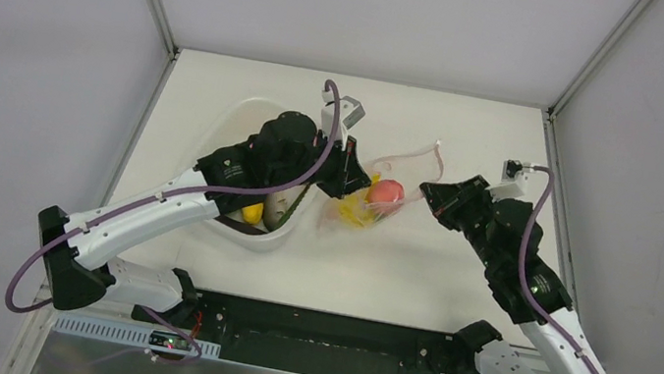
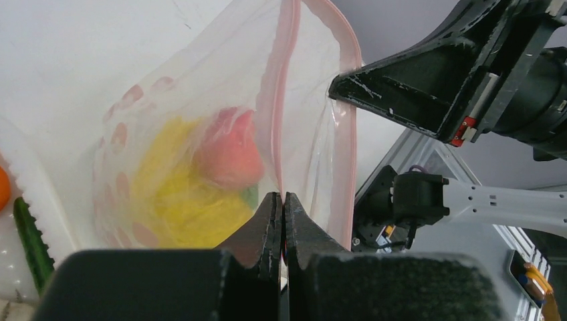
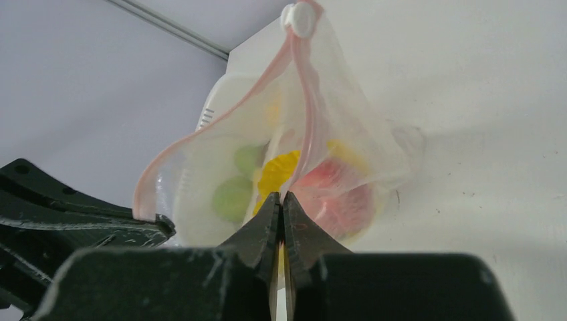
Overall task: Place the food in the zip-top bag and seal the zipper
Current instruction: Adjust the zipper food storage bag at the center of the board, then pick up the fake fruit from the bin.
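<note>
The zip-top bag (image 1: 386,187) hangs open between my two grippers, its mouth spread. Its pink-red zipper (image 1: 410,153) arcs over the top, and the right wrist view shows a white slider (image 3: 299,19) at the far end. Inside lie a pink-red fruit (image 1: 386,193) and a yellow piece (image 1: 353,212). My left gripper (image 1: 350,178) is shut on one zipper edge (image 2: 281,197). My right gripper (image 1: 426,194) is shut on the opposite edge (image 3: 281,196). More food lies in the tub: a yellow piece (image 1: 252,213), an orange one (image 2: 2,188) and a green cucumber (image 2: 30,241).
The white rounded-square tub (image 1: 237,118) sits at the left under my left arm, right beside the bag. Grey walls close in the table at the back and both sides. The black base rail (image 1: 325,340) runs along the near edge.
</note>
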Robot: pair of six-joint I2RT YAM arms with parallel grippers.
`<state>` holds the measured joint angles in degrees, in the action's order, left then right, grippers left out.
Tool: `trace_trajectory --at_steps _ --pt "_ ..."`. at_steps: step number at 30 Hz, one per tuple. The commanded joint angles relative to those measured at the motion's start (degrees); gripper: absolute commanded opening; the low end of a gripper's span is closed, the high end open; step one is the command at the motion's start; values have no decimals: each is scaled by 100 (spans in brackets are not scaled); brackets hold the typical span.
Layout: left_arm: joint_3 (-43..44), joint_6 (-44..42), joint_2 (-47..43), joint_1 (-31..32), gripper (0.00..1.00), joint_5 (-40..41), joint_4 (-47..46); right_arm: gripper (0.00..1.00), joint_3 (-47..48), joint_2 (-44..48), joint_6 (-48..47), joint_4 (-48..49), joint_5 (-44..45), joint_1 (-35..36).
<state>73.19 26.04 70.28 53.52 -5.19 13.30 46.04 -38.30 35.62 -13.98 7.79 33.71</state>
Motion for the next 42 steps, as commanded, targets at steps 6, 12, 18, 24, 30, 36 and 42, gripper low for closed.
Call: trace_trajectory --at_steps 6,12,18,24,30,36,42 --pt "-274 338 -141 -8 0 -647 -1043 4 575 197 -561 439 -34 -31" --pt "-466 467 -180 -15 0 -435 -1299 3 913 197 -890 358 -255 -31" --pt "-900 733 -191 -13 0 576 -1002 2 975 -218 -923 127 -894 -31" --pt "-1003 766 -286 -156 0 1457 -484 2 1242 -516 -909 -47 -1810 -26" --pt "-913 624 -311 -214 35 1381 -328 1 1237 -759 -854 -146 -2244 -23" --pt "-802 323 -595 -301 86 1476 221 0 870 -889 -487 227 -2442 -28" --pt "-1024 -5 -1107 -384 99 1562 689 0 749 -1042 -371 309 -2395 -29"
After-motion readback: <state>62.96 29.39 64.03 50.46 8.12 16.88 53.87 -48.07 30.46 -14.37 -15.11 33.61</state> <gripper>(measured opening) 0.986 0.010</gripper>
